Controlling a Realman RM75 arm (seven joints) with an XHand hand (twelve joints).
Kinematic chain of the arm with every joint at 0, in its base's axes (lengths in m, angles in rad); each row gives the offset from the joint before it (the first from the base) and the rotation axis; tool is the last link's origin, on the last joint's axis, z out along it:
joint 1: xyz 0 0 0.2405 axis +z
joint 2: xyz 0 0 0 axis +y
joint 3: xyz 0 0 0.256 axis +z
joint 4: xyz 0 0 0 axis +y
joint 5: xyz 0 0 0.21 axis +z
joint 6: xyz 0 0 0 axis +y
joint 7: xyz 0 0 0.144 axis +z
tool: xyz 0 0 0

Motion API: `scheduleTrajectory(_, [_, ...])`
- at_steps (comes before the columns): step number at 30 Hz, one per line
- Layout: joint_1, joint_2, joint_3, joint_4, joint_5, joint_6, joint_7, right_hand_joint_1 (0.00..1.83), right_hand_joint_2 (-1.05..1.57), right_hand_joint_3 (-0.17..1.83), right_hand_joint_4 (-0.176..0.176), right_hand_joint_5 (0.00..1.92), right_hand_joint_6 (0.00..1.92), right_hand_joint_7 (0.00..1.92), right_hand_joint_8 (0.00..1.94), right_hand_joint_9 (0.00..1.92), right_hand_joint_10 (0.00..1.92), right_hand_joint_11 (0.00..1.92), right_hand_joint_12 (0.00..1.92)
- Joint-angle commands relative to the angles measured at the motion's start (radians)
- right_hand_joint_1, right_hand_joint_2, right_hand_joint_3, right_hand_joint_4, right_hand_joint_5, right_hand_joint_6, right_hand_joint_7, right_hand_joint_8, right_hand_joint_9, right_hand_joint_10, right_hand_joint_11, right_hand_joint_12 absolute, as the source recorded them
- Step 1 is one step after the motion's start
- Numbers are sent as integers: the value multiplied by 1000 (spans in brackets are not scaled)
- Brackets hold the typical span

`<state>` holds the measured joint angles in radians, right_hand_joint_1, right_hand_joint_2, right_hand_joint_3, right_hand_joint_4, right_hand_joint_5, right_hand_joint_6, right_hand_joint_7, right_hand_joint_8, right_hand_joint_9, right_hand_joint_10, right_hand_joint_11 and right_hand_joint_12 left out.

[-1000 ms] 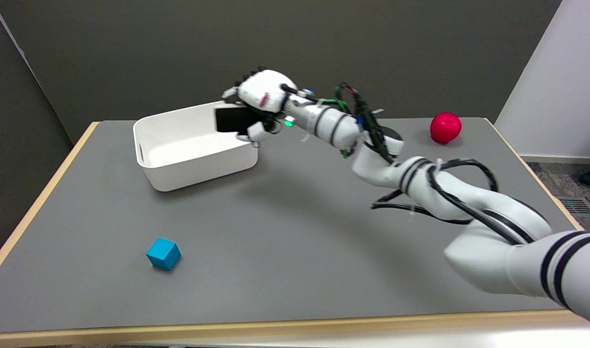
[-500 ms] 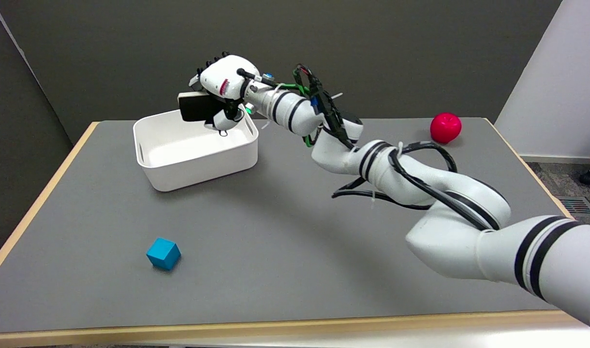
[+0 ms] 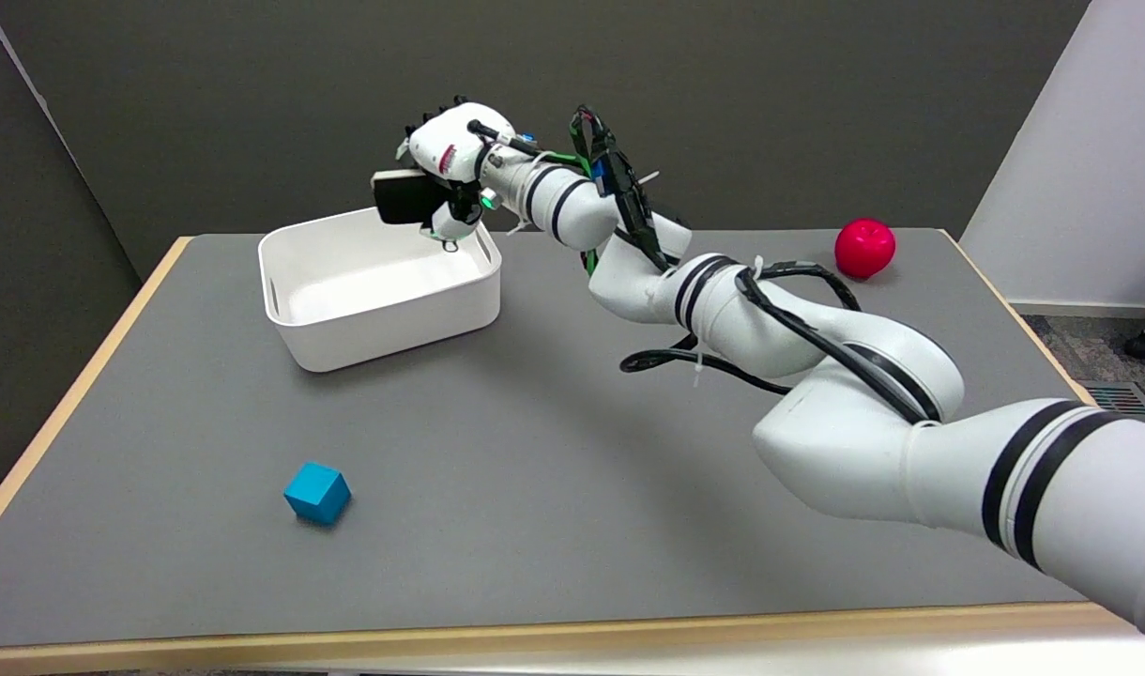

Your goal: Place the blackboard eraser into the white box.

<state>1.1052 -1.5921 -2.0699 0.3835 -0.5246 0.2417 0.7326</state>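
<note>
While held by the hand (image 3: 452, 167), black blackboard eraser (image 3: 405, 197), pale top edge

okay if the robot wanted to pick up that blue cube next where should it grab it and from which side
Probably from straight above, with the fingers of the robot hand on two opposite side faces of the blue cube. It sits flat on the gray table, turned so a corner points toward the camera, and nothing stands near it. The hand would need to twist to match those faces.

place: lab or office room | cues: grey worktable (image 3: 554, 451), plain dark wall (image 3: 253, 103), carpet floor (image 3: 1089, 352)
</note>
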Motion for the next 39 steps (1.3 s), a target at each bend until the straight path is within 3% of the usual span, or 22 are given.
scheduleTrajectory(1, [39, -36, 110, -134, -1, -41, -103, 920, 1079, 468, 43, 665, 1566, 881, 1716, 839, 1456, 614, 1565])
scheduleTrajectory(6, [31, -38, 101, -127, 3, -35, -94, 919, 1086, 464, 35, 658, 1576, 869, 1730, 836, 1463, 618, 1591])
scheduleTrajectory(8, [27, -37, 97, -121, 49, -37, -81, 905, 1116, 433, 32, 633, 1600, 842, 1701, 813, 1456, 536, 1615])
scheduleTrajectory(9, [27, -37, 88, -123, 97, -35, -76, 874, 1030, 556, 50, 532, 1394, 781, 1475, 744, 1366, 459, 1541])
scheduleTrajectory(11, [27, -36, 57, -119, 146, -32, -80, 772, 780, 891, 97, 254, 796, 590, 842, 537, 1083, 271, 1317])
scheduleTrajectory(13, [27, -37, 34, -116, 151, -35, -83, 508, 629, 945, 78, 1, 251, 164, 276, 160, 576, 56, 1108])
scheduleTrajectory(15, [32, -43, 18, -123, 148, -32, -83, 434, 584, 982, 75, -1, 108, 57, 211, 52, 550, 48, 979])
scheduleTrajectory(17, [33, -44, 15, -118, 148, -32, -83, 435, 576, 974, 70, -1, 74, 27, 105, 16, 476, 36, 955])
scheduleTrajectory(19, [31, -42, 15, -113, 148, -32, -83, 404, 562, 930, 72, -1, 39, 0, 153, 14, 457, 2, 1033])
scheduleTrajectory(31, [-3, -20, 32, -71, 164, -29, -71, 396, 543, 941, 91, -1, 90, 5, 148, 14, 439, 5, 976])
scheduleTrajectory(34, [-68, 29, 62, 49, 275, -12, -49, 437, 546, 967, 88, 5, 26, 37, 52, -1, 394, 17, 863])
scheduleTrajectory(36, [-149, 97, 73, 202, 416, -9, -36, 352, 550, 935, 85, -1, 47, 1, 143, 1, 410, 0, 928])
scheduleTrajectory(39, [-258, 210, 74, 406, 601, -15, -43, 319, 592, 990, 77, -1, 132, 20, 118, 14, 426, -1, 870])
